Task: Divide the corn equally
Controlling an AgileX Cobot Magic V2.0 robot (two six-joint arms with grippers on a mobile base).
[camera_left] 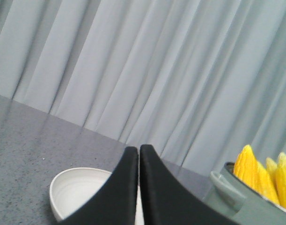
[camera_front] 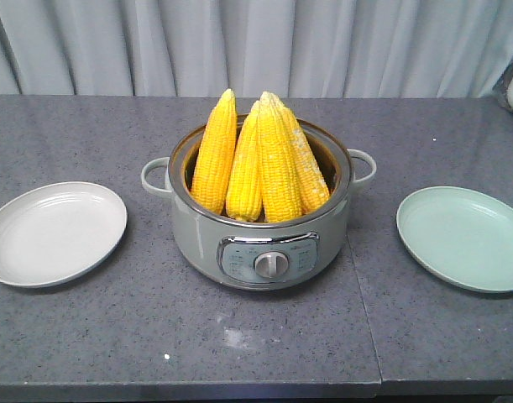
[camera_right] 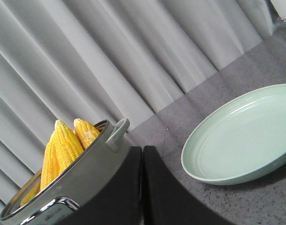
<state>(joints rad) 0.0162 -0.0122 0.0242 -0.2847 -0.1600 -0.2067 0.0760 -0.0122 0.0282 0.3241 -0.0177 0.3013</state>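
A white plate (camera_front: 54, 231) lies at the left of the grey counter (camera_front: 113, 336). It stands well apart from the grey-green electric pot (camera_front: 197, 239) in the middle, which has a looped handle on each side and a dial (camera_front: 271, 264) on its front panel. The corn (camera_front: 260, 159), four cobs as far as can be counted, stands upright in the pot. The pointed ends are up, the cobs lean together, and their upper halves rise above the rim. A pale green plate (camera_front: 466, 238) lies at the right, also apart from the pot. A grey pleated curtain (camera_front: 239, 42) hangs behind the counter.

Neither arm shows in the front view. In its wrist view, the left gripper (camera_left: 138, 152) sits low and points toward the curtain, with the white plate just beyond it and the pot's handle and corn tips off to its right. Its two black fingers (camera_left: 121, 187) are pressed together at the tips with nothing between them.

The right gripper (camera_right: 142, 152) is likewise low, its view tilted, with the pot to its left and the green plate to its right. Its fingers (camera_right: 164, 192) are also closed together and hold nothing.
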